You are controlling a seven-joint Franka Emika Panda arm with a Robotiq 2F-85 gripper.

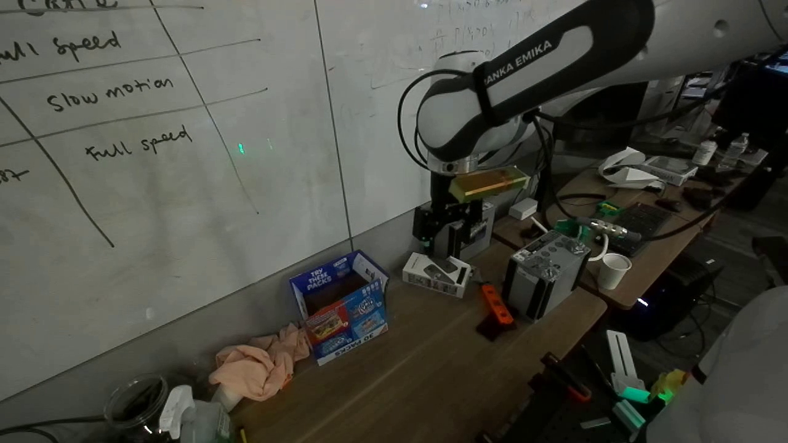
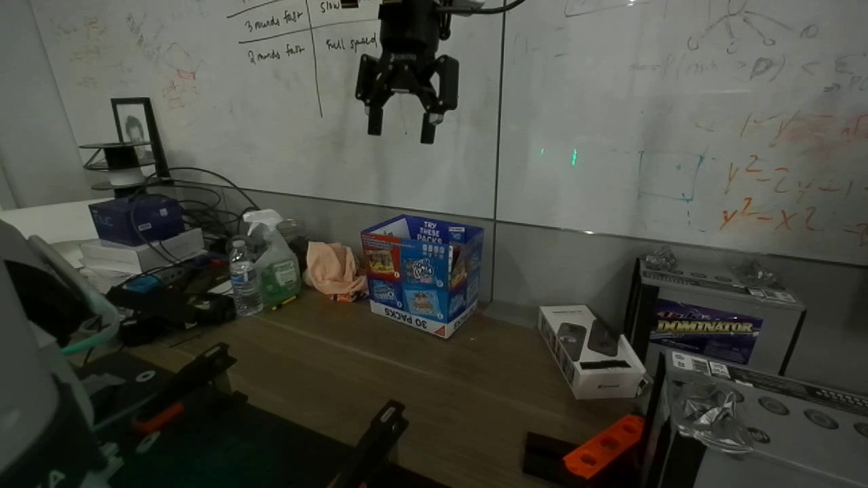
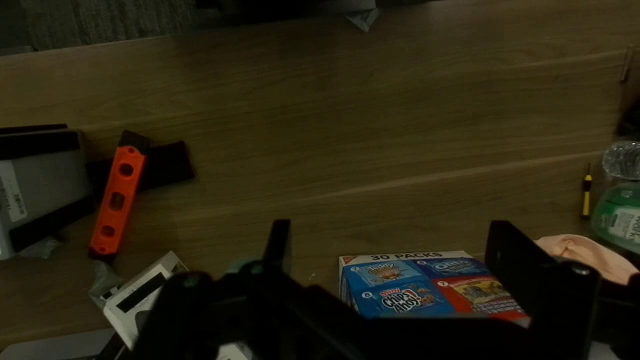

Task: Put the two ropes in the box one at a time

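The box [image 1: 348, 321] is a blue snack carton with an open top, standing upright on the table against the whiteboard wall. It shows in both exterior views [image 2: 426, 274] and low in the wrist view [image 3: 400, 287]. Its inside is dark, and I cannot tell what lies in it. I see no rope in any view; the two ropes are hidden or out of view. My gripper [image 2: 401, 127] is open with nothing between its fingers. It hangs well above the table. In the wrist view the fingers [image 3: 390, 229] stand apart, with the box's front panel showing between and below them.
A peach cloth [image 1: 258, 369] lies beside the box, near a spray bottle [image 2: 278, 271] and water bottle [image 2: 244, 281]. A white phone box [image 2: 590, 352], an orange level [image 3: 116, 200] and grey battery-like blocks [image 1: 545, 274] stand at the other end. Clamps [image 2: 369, 440] grip the front edge.
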